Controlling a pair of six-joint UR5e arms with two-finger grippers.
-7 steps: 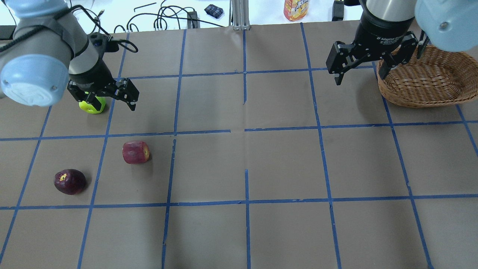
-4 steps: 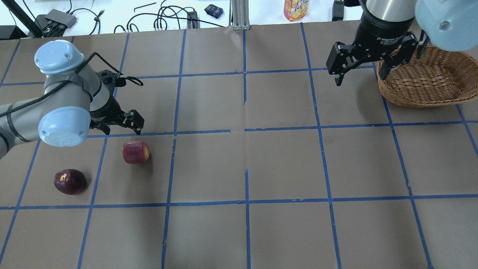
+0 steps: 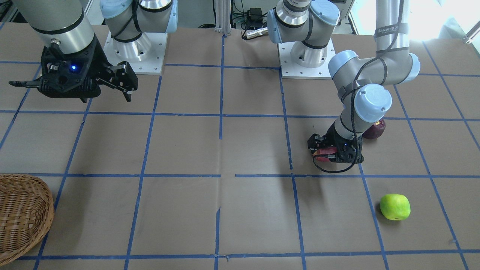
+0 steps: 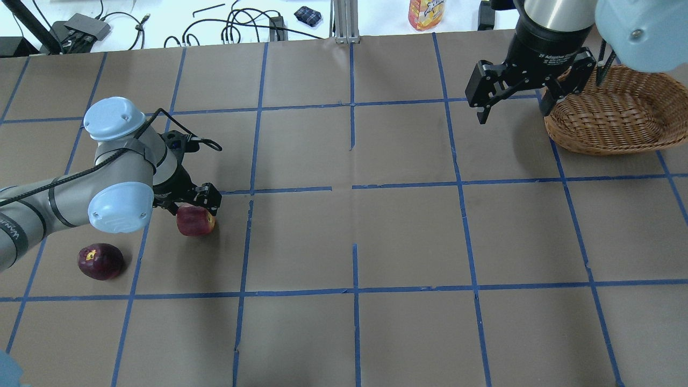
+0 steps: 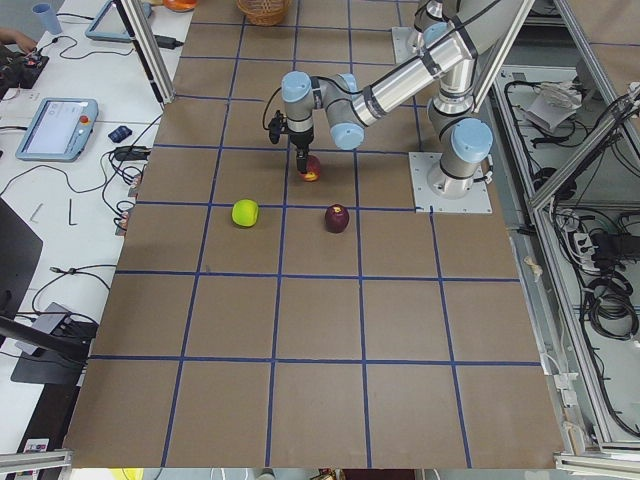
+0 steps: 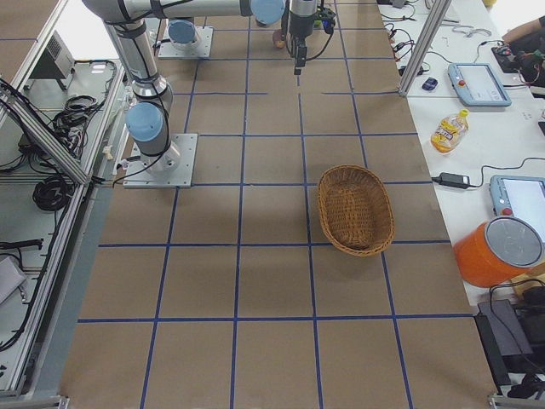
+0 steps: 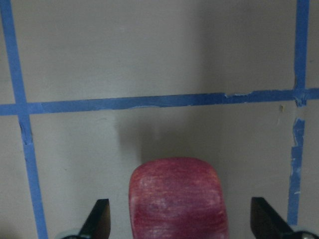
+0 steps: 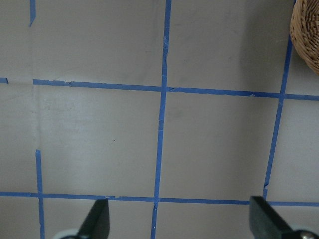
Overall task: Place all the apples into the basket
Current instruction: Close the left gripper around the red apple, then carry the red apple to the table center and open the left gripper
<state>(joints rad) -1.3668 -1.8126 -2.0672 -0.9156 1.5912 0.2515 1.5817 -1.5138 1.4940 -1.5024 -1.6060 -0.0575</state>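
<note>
A red apple (image 4: 196,222) lies on the table's left half. My left gripper (image 4: 186,207) is open and low over it, jaws on either side; in the left wrist view the apple (image 7: 176,199) sits between the fingertips (image 7: 98,220). A dark red apple (image 4: 100,262) lies nearer, to the left. A green apple (image 3: 395,206) shows in the front-facing view; the left arm hides it in the overhead view. The wicker basket (image 4: 613,115) stands far right and holds no apples. My right gripper (image 4: 513,110) is open and empty, raised beside the basket's left rim.
The table is brown paper with a blue tape grid. An orange bottle (image 4: 426,13) and cables (image 4: 236,27) lie past the far edge. Both arm bases (image 3: 305,56) stand at the robot's side.
My left arm has swung from the green apple toward the near side and come down over the red apple, still open. The right gripper has barely moved.
</note>
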